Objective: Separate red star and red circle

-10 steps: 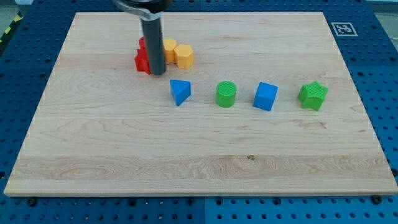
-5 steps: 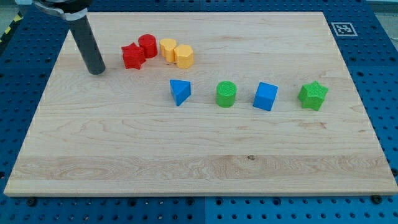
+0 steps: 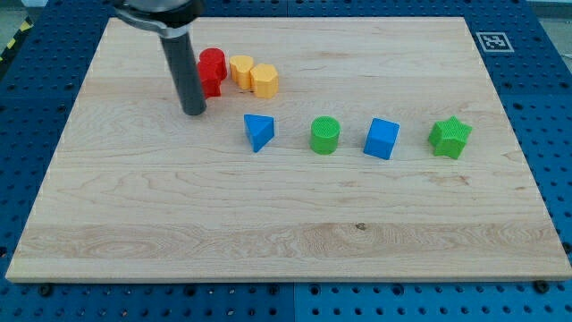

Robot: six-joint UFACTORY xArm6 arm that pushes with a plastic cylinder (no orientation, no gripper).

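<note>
Camera view: eight blocks on the tabletop (image 3: 134, 224), two each of red, yellow, blue, green. My tip (image 3: 194, 112) sits just below-left of the red circle (image 3: 212, 64), hiding the left part of the red star (image 3: 210, 87) touching it. No claw here, just a rod.

A robotics lab bench: a pale wooden worktop (image 3: 295, 224) lies on a blue perforated metal base plate (image 3: 554, 107) with a regular grid of holes, and a black-and-white square fiducial marker (image 3: 491, 41) sits at the board's corner.
</note>
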